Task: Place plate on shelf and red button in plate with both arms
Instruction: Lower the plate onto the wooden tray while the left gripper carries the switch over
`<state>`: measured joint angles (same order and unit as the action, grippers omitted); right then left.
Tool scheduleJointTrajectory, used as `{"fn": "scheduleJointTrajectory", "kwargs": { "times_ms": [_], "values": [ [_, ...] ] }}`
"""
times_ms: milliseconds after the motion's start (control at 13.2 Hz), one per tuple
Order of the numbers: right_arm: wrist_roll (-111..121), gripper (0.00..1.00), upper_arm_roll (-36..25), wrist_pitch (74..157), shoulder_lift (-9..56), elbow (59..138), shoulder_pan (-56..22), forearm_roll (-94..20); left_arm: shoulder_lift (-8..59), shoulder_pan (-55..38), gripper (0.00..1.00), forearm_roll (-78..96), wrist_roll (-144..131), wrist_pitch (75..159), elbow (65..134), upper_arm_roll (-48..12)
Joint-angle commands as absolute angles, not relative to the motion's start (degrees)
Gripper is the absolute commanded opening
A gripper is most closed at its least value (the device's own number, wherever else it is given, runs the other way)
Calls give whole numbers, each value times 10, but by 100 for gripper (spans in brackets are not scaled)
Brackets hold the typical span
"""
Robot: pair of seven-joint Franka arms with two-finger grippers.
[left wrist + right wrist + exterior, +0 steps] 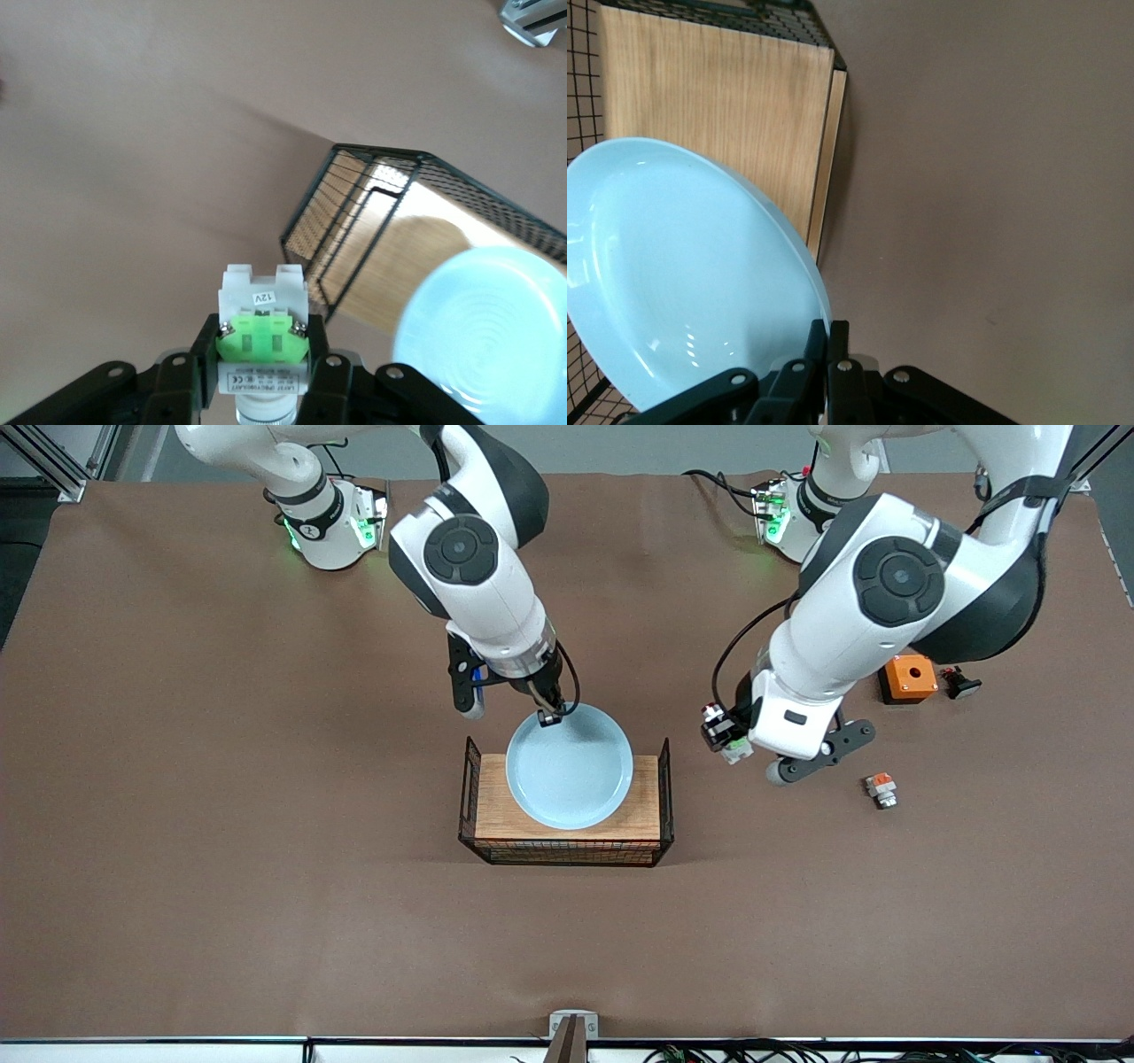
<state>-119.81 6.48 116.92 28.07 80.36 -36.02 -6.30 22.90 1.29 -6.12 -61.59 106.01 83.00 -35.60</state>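
Right pincer (551, 716) pinching rim of round pale light-blue glossy plate (569, 766), which hangs over wooden-floored black wire basket (567, 841) mid-table

Left pincer (728, 737) clamped on small white-grey push-button unit with green tab (263, 343), over bare brown table (221, 779) just toward left arm's end from the basket

Orange square box (907, 677) and white piece with orange tab (881, 789) lie on table near left arm

The red button (263, 341) bears a small "12V" label.
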Motion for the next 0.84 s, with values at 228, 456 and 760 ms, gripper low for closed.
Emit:
{"fn": "scheduleJointTrajectory", "kwargs": {
  "times_ms": [228, 456, 760],
  "values": [
    [-1206, 2, 60, 1177, 319, 781, -359, -41, 268, -25, 0, -54, -715, 1131, 812, -355],
    [-1202, 2, 60, 1191, 334, 781, -355, -29, 284, -44, 0, -59, -748, 1171, 812, -352],
    [-1200, 7, 60, 1194, 345, 781, -352, -15, 310, -58, 0, -92, -758, 1184, 811, -349]
  ]
}}
